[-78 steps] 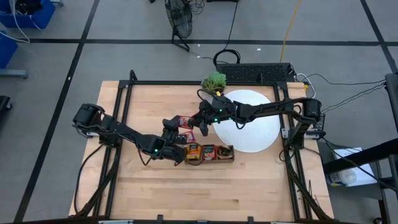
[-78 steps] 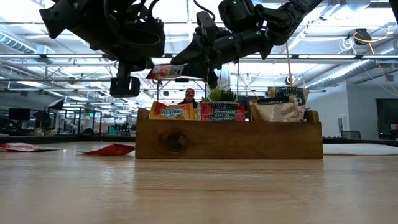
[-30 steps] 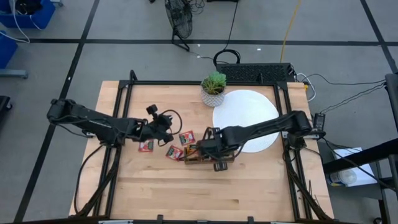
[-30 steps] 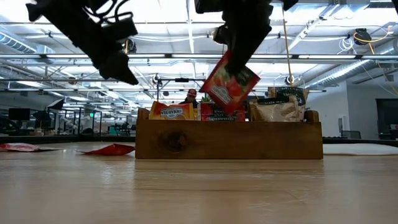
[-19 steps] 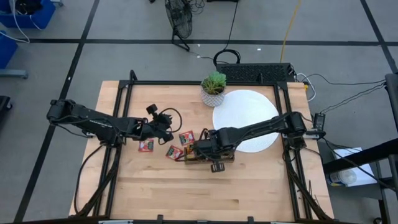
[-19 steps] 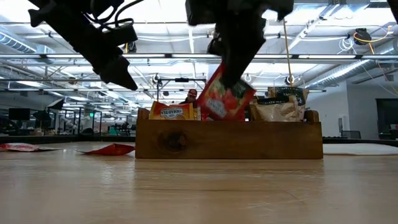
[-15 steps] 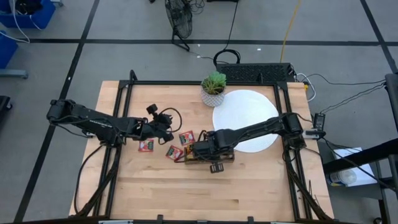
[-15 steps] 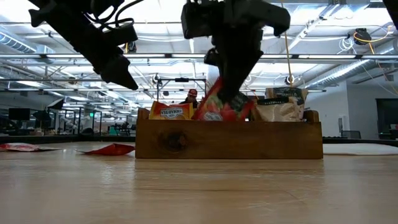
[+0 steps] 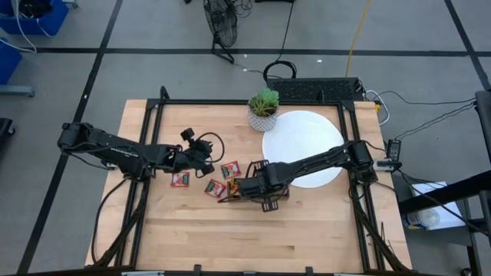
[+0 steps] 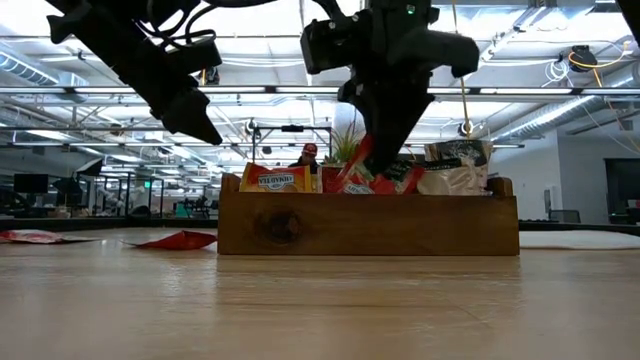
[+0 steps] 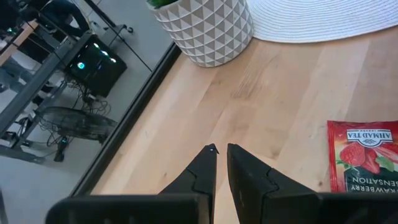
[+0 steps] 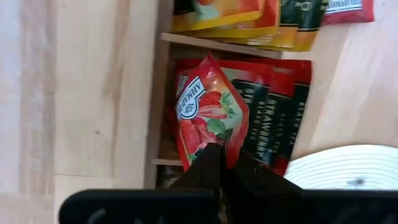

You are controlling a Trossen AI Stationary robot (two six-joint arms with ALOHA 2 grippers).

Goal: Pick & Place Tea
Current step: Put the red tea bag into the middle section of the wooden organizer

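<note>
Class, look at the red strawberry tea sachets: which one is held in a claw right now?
The strawberry sachet pinched by the right claw, tilted into the wooden tray's middle compartment. Other red sachets stand in that compartment or lie flat and loose on the table.

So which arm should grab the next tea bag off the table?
Probably the left: its gripper hangs empty near the loose sachets, one in its wrist view. The right gripper is shut on a sachet at the tray.
</note>
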